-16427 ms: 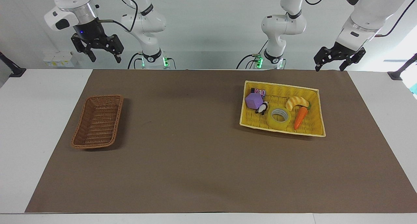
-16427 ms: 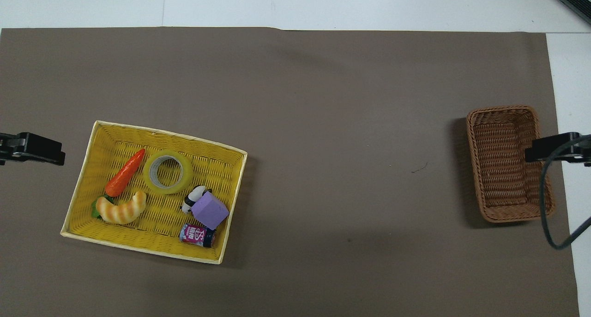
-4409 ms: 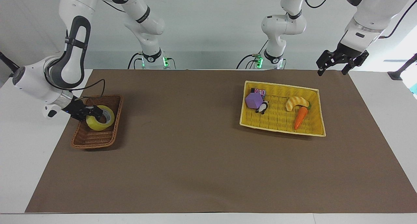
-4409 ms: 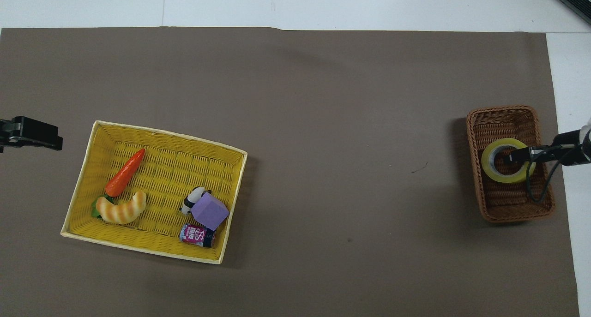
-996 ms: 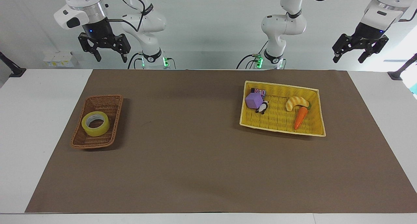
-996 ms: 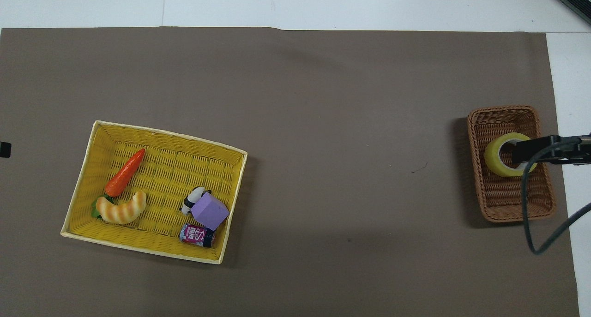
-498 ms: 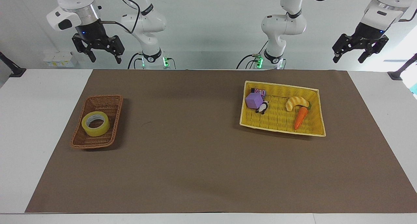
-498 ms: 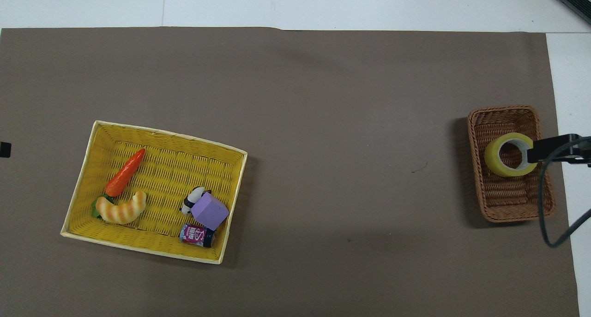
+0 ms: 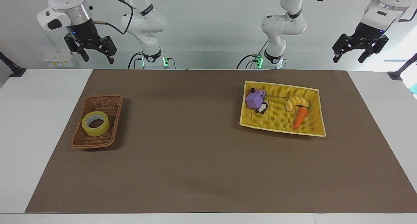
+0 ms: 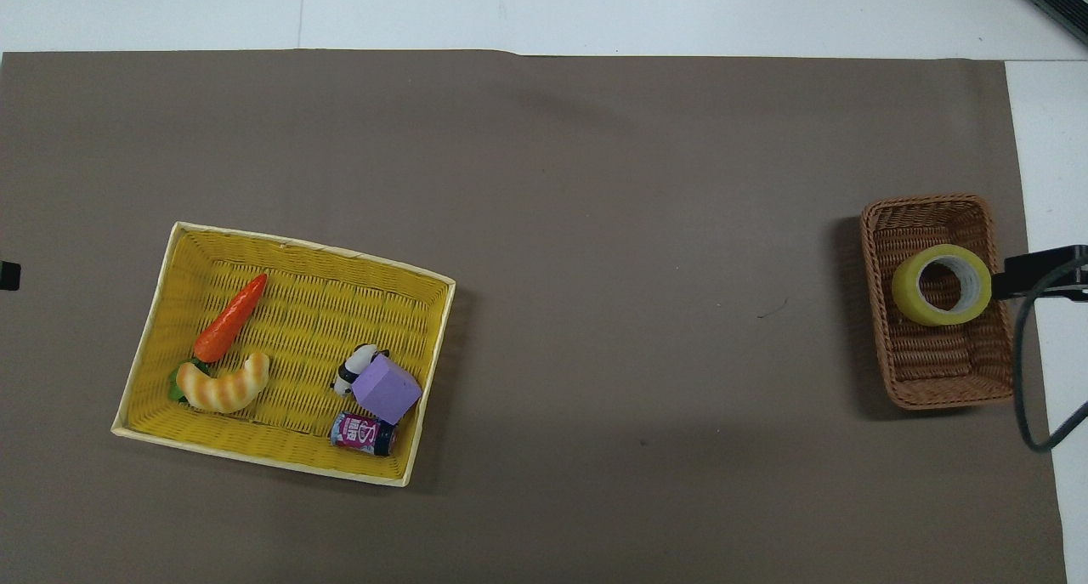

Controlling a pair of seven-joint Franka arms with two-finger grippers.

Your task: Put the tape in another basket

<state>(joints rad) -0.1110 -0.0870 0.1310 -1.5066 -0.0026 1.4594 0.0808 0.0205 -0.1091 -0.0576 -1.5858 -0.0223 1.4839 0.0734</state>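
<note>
Clearly, we see the tape, a wide ring of see-through yellow with a white inner core, lying flat with its hole facing up. It sits inside the brown wicker basket, a small narrow one with flared sides, at the right arm's end of the table. Within that basket the roll lies about midway along its length.

We find the right gripper raised high in the air, about midway between the table's front and back at its own end, with its two fingers spread wide and nothing between them. The tape lies well apart from it, down in the basket and about as far from the robots. From overhead we see only a dark tip of this gripper, just beside the basket's rim.

We see the left gripper likewise held high about midway between front and back at the left arm's end, fingers spread wide and empty, waiting.

Toward that end stands a larger yellow basket on the brown mat. It holds a carrot, a croissant, a purple block, a small panda and a little can.
</note>
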